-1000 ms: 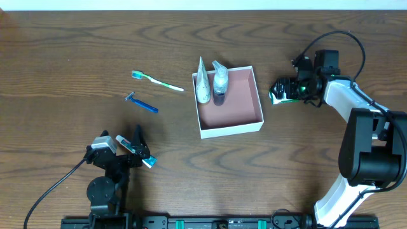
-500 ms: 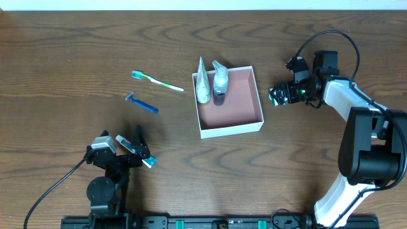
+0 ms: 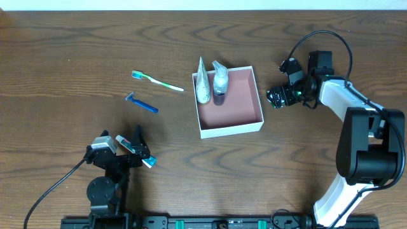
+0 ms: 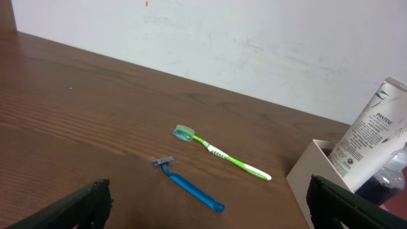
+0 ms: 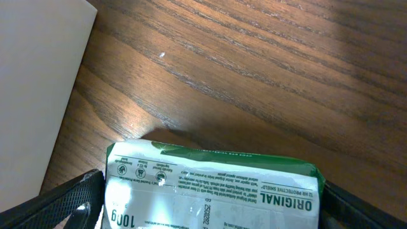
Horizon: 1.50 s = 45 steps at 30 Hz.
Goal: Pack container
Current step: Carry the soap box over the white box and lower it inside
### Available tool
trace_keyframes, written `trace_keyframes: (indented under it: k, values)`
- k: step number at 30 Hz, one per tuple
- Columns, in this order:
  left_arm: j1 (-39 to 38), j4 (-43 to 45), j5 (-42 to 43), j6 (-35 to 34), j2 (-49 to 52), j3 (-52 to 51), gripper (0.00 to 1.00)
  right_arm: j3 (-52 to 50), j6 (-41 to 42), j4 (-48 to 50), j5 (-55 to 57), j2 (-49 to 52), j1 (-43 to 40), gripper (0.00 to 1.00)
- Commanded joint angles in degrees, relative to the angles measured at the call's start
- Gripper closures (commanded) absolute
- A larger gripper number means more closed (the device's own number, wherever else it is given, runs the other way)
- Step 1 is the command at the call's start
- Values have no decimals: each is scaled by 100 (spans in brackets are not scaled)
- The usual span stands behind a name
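Dark wooden surface [image 3: 63,127] holds the container [image 3: 241,95] at its middle, light and thin-walled we judge, so we would grip a bare wall; our open right fingers [image 5: 67,203] straddle the green-and-white packet [image 5: 210,181] near it, left fingers [image 4: 73,207] stand apart.

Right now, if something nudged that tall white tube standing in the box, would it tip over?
Probably: the tube is tall, narrow and tilted inside the container. The bottle beside it might stop a fall. It looks like soft plastic, so likely light and squashy.
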Motion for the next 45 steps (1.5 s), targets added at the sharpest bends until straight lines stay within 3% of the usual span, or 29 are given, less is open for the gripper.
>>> trace_keyframes:
  k: [1,8,14,24,45]
  values:
    - [2,-195,105,94,-31,-96,2,-90,-44,-114,136,494,68,1]
    - [2,-195,105,94,-28,-96,2,-90,129,-144,133,682,48,9]
    - [2,-192,105,94,-28,-96,2,-90,149,-219,136,682,46,5]
    - [2,-195,105,96,-28,-96,2,70,472,-402,129,546,46,10]
    - [2,-195,105,94,-28,-96,2,3018,774,-3641,46,514,68,14]
